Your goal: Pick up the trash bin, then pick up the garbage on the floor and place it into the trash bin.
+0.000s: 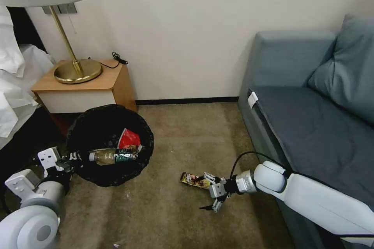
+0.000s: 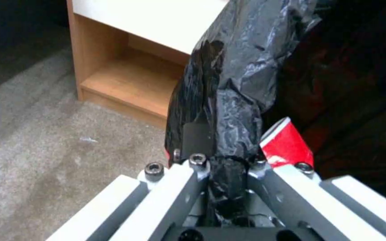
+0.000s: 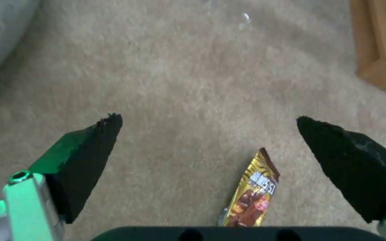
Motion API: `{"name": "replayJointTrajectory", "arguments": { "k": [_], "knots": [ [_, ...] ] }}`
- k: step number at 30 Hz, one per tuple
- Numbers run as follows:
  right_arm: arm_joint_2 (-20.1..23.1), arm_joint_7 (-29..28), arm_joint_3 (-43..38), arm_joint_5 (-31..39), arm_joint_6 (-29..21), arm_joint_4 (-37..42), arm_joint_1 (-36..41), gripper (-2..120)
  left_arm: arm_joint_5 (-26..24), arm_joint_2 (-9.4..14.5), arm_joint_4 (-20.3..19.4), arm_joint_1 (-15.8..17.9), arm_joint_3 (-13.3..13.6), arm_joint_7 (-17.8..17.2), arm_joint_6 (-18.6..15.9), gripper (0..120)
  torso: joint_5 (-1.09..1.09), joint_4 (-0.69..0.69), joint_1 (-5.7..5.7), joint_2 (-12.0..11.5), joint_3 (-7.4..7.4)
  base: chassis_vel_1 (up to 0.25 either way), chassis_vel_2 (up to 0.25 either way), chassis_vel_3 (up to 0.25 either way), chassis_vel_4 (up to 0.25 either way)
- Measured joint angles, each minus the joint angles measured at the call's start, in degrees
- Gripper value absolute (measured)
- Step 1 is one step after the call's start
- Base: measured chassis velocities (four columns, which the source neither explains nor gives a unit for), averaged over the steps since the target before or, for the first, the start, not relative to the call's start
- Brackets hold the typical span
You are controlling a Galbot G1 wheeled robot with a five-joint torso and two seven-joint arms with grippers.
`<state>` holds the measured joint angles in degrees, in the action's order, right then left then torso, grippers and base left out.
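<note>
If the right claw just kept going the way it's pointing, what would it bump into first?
Most likely bare carpet. The open right gripper points at the floor, with the gold wrapper lying below its fingertips. Depth is hard to judge.

Print on the dark-and-gold wrapper (image 3: 252,194) and bottle label (image 1: 124,156) is illegible.

My left gripper (image 2: 229,167) clamped on the trash bin (image 2: 238,93) rim (black bag crinkled between my fingers), red-and-white paper cup (image 2: 286,144) inside, wooden nightstand (image 2: 126,67) beyond, beige carpet (image 2: 59,150).
</note>
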<state>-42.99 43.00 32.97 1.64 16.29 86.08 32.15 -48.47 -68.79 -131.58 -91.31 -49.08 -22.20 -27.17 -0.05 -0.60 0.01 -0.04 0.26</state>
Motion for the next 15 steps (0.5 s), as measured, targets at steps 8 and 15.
{"name": "replayJointTrajectory", "arguments": {
  "k": [8, 15],
  "knots": [
    [-6.81, -0.59, 0.95, -6.57, 1.96, -8.29, -2.74, 100, 1.25, -1.19, -0.9, -0.94, -0.25, -0.09, -0.07, 1, 0.0, 0.03, 0.0, 0.0, 0.0, 0.0, 0.0, 0.0, 0.0],
    [-8.75, -0.28, 3.25, -7.68, 2.66, -11.92, -3.94, 100, 1.33, -1.46, -0.62, -0.91, -0.52, -0.11, -0.09, 1, -0.01, 0.0, 0.0, 0.0, 0.0, 0.0, 0.0, 0.0, 0.0]
  ]
}}
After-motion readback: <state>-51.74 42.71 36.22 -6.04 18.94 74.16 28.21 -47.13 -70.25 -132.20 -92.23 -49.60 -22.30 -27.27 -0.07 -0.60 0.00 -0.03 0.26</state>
